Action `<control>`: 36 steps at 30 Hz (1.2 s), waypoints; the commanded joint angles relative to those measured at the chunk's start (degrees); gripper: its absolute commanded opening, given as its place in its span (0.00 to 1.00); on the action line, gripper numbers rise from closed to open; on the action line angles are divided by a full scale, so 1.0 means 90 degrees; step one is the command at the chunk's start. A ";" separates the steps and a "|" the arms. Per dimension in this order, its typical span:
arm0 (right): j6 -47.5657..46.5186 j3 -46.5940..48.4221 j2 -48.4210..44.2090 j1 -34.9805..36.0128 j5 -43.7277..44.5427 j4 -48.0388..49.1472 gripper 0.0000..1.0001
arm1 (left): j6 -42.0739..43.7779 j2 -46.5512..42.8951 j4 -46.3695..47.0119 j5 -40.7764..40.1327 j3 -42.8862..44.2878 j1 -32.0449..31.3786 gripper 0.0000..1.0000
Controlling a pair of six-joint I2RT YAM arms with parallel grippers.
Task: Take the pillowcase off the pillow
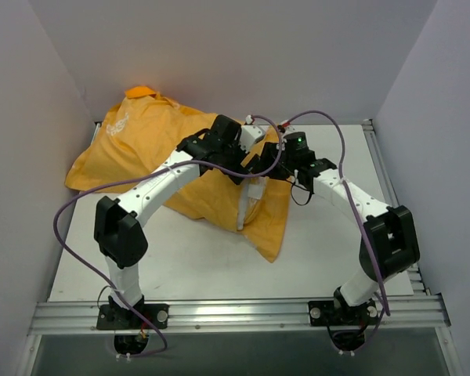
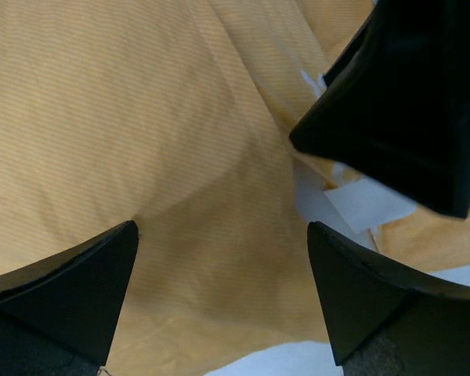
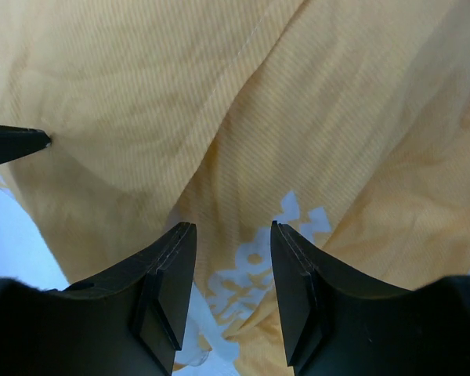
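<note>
The orange-yellow pillowcase (image 1: 141, 145) lies rumpled from the back left of the table to its middle, with a point hanging toward the front. A narrow white strip (image 1: 249, 202), apparently the pillow, shows at a slit in the cloth; the rest of the pillow is hidden. Both grippers meet over the case's right part. My left gripper (image 1: 243, 166) is open, its fingers wide apart just above orange cloth (image 2: 180, 157). My right gripper (image 1: 271, 166) is open with a narrower gap, close over cloth bearing white print (image 3: 258, 258). It also shows black in the left wrist view (image 2: 407, 110).
The white tabletop (image 1: 196, 266) has grey walls on the left, back and right. A metal rail (image 1: 235, 313) runs along the near edge, with both arm bases on it. Purple cables loop over the arms.
</note>
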 commanded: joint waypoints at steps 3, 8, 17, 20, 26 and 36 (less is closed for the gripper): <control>0.0235 -0.0056 0.0186 0.0291 -0.0299 0.0611 0.43 | -0.0046 0.0232 0.0557 -0.0659 0.0280 -0.0168 0.72; 0.0294 -0.0261 0.0216 0.0349 -0.0212 0.0787 0.43 | -0.0027 0.0097 0.0664 -0.1100 0.0018 -0.0139 0.17; 0.0489 0.0149 0.0725 0.0340 0.1338 0.0037 0.07 | 0.0197 -0.0255 0.0869 -0.1334 -0.0335 -0.0110 0.02; 0.0655 -0.0202 0.0442 0.0068 0.1517 0.0094 0.04 | 0.0441 -0.0479 0.0996 -0.1480 -0.0686 0.0017 0.02; 0.0724 -0.0836 0.0235 -0.0753 0.1517 0.0123 0.00 | 0.0959 -0.1114 0.1240 -0.1695 -0.1584 0.0349 0.02; 0.0636 -0.1277 0.0859 -0.1350 0.1166 0.0641 0.00 | 0.1467 -0.2169 0.1368 -0.1647 -0.2610 0.1530 0.02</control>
